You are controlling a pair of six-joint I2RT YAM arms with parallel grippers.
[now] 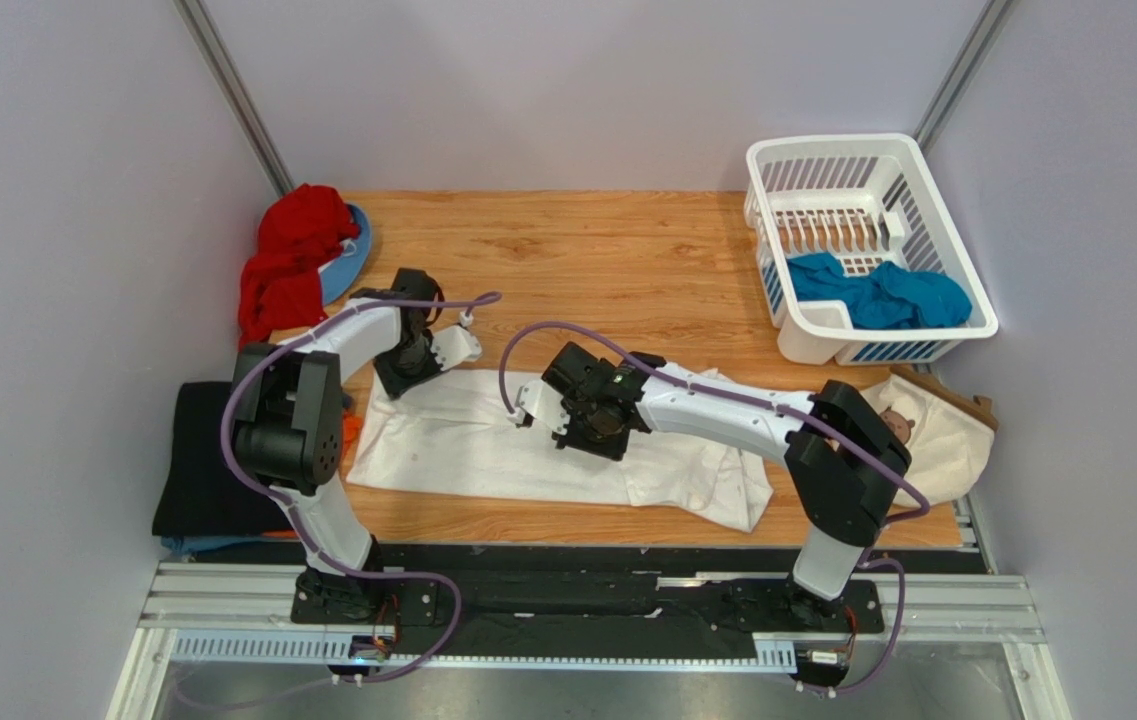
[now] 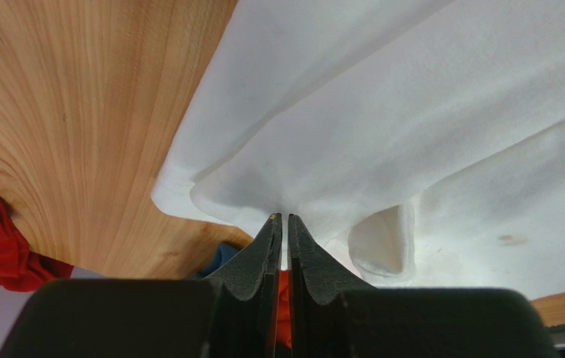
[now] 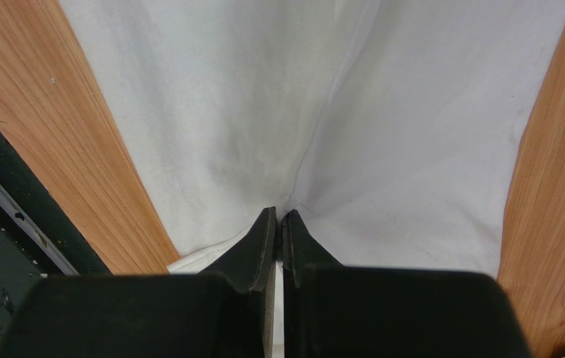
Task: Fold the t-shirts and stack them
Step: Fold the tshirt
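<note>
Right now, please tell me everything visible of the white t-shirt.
The white t-shirt is plain cloth, no print showing. It lies wrinkled in a long band across the wooden table, near the arms. The left arm's jaws are shut on its left end, the right arm's jaws on a crease near its middle.

Top external camera looked down from above and behind the arm bases (image 1: 364,600) over the whole table (image 1: 634,263). Wrist cameras faced forward along the left gripper (image 2: 281,218) and right gripper (image 3: 278,212) respectively, each very close above the white t-shirt (image 1: 454,443), the region common to all three views.
</note>
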